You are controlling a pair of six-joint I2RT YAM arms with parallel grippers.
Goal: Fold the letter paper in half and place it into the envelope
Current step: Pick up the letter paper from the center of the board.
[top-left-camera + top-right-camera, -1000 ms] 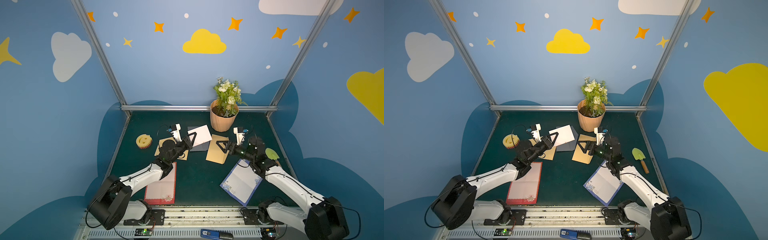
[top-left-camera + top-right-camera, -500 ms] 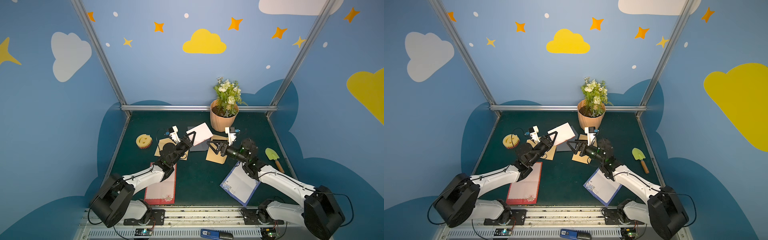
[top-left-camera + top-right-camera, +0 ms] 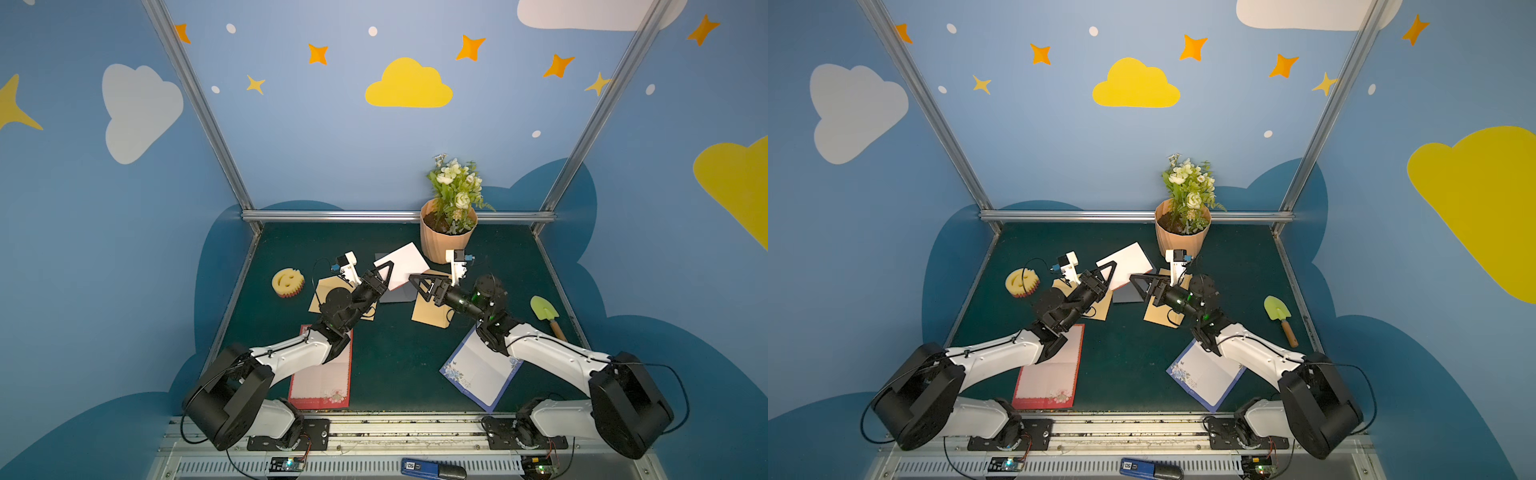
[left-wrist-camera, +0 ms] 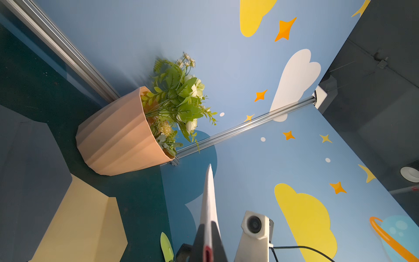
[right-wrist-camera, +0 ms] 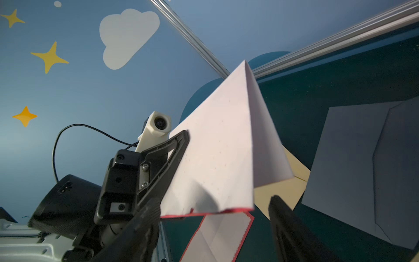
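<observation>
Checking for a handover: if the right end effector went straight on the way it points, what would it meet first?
Most likely the folded paper held by the left end effector; its red-trimmed edge sits ahead between the right end effector's open fingers, depth unclear.

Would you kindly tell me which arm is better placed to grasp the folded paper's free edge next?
Right, probably. The right gripper is open and faces the free edge of the folded paper, close by. The left gripper is shut on its other edge, holding it above the grey envelope.
</observation>
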